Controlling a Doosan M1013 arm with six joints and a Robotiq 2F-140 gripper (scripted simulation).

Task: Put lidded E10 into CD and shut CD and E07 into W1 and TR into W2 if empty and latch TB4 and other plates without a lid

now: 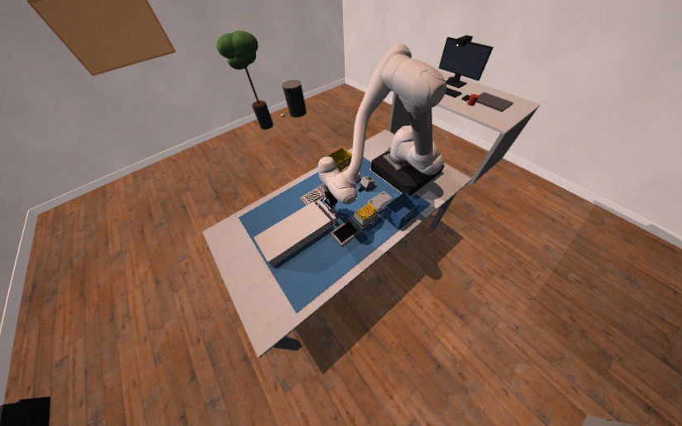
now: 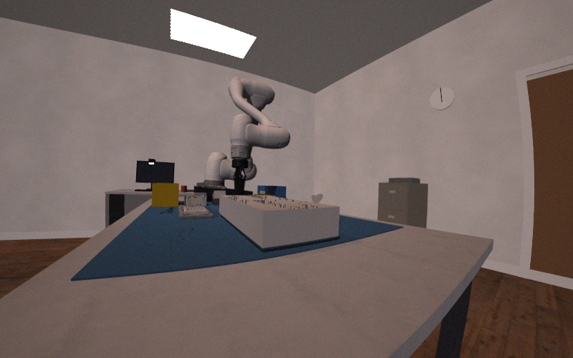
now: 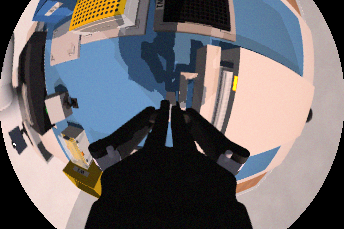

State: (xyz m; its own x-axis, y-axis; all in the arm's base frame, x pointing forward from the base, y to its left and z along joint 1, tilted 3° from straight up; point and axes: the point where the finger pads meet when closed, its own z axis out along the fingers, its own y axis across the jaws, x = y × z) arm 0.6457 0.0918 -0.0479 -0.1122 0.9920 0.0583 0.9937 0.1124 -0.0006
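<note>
My gripper (image 3: 170, 98) is shut and holds nothing. It hangs low over the blue mat, just in front of the end of the long pale cooler CD (image 1: 293, 233), which also shows in the wrist view (image 3: 267, 108). The front of the cooler's open drawer is right next to the fingertips. I cannot tell whether the fingers touch it. An open tip rack with a yellow top (image 3: 103, 3) stands in a nest beyond the gripper. Beside it is a dark nest pocket (image 3: 196, 8). A pale gridded plate (image 1: 313, 196) lies left of the gripper.
The blue bin W2 (image 1: 401, 211) stands at the mat's right end and the yellow bin W1 (image 1: 340, 157) at the back. A small grey box (image 1: 380, 200) and a small grey block (image 1: 367, 182) sit near the robot's dark base (image 1: 404, 174).
</note>
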